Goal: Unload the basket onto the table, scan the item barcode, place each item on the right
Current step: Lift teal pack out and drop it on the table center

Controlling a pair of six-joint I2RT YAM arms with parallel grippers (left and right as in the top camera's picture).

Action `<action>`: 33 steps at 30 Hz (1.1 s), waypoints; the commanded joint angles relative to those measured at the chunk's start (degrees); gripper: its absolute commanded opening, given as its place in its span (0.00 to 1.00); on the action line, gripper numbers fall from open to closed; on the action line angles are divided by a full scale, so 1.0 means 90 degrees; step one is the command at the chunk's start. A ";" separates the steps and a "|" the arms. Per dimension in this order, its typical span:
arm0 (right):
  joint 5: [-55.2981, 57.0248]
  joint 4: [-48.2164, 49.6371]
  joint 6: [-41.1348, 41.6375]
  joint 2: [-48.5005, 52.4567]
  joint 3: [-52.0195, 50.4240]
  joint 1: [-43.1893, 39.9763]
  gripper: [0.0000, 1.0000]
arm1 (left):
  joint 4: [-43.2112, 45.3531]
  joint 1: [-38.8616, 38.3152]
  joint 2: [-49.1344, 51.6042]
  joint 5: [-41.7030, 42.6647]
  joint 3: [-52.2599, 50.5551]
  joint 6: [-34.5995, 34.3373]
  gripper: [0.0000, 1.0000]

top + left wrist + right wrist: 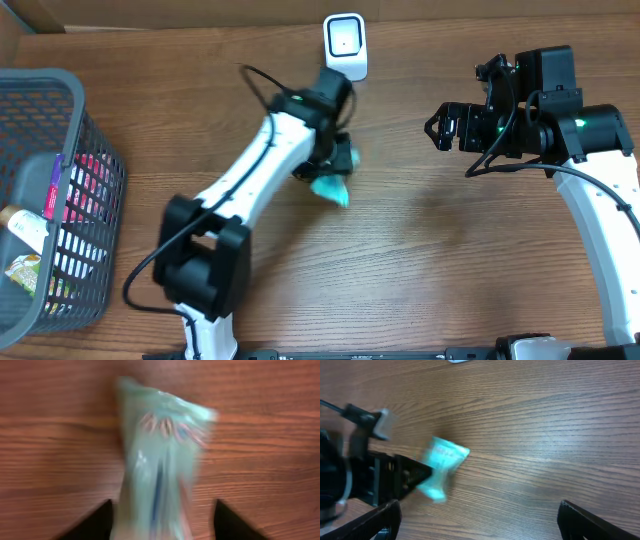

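The item is a teal plastic packet [330, 188], blurred by motion, just below the tip of my left gripper [335, 160] at mid-table. In the left wrist view the packet [160, 460] hangs between the two dark fingertips [97, 525], which stand apart with a gap on the right side. The white barcode scanner [345, 42] stands at the table's far edge, just behind the left arm. My right gripper [437, 127] hovers open at the right, away from the packet. Its wrist view shows the packet [442, 467] at the left arm's tip. No barcode is readable.
A grey wire basket [40, 85] holding several packaged goods stands at the left edge. The left arm [250, 180] stretches diagonally across the table's middle. Bare wooden table [450, 250] lies between the two arms.
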 commanded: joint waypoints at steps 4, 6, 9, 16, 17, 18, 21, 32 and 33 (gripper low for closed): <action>-0.0036 0.0036 -0.0002 -0.0017 0.0175 -0.0036 1.00 | -0.0294 0.0355 -0.0114 -0.0114 0.0522 -0.0070 0.66; -0.0036 0.0036 -0.0002 -0.0017 0.0175 -0.0036 1.00 | -0.0653 0.0600 -0.0131 -0.0119 0.1127 0.0117 0.65; -0.0036 0.0034 -0.0002 -0.0017 0.0175 -0.0036 1.00 | -0.1367 0.1032 -0.0209 -0.0187 0.2334 0.0415 0.65; -0.0036 0.0034 -0.0002 -0.0017 0.0175 -0.0036 1.00 | -0.3019 0.2409 -0.0454 -0.0240 0.5481 0.0855 0.66; -0.0036 0.0034 -0.0002 -0.0017 0.0175 -0.0036 1.00 | -0.3232 0.2664 -0.0498 -0.0306 0.5809 0.0857 0.66; -0.0036 0.0034 -0.0002 -0.0015 0.0175 -0.0036 1.00 | -0.3434 0.2936 -0.0537 -0.0413 0.6076 0.0860 0.66; -0.0036 0.0039 -0.0002 -0.0017 0.0175 -0.0036 1.00 | -0.4010 0.3908 -0.0656 -0.0670 0.6504 0.0860 0.67; -0.0036 0.0007 -0.0002 -0.0017 0.0175 -0.0036 1.00 | -0.4126 0.6829 -0.0648 -0.0454 0.5751 0.0852 0.68; -0.0036 0.0002 -0.0002 -0.0017 0.0175 -0.0036 1.00 | -0.4126 0.6992 -0.0648 -0.0542 0.5586 0.0852 0.68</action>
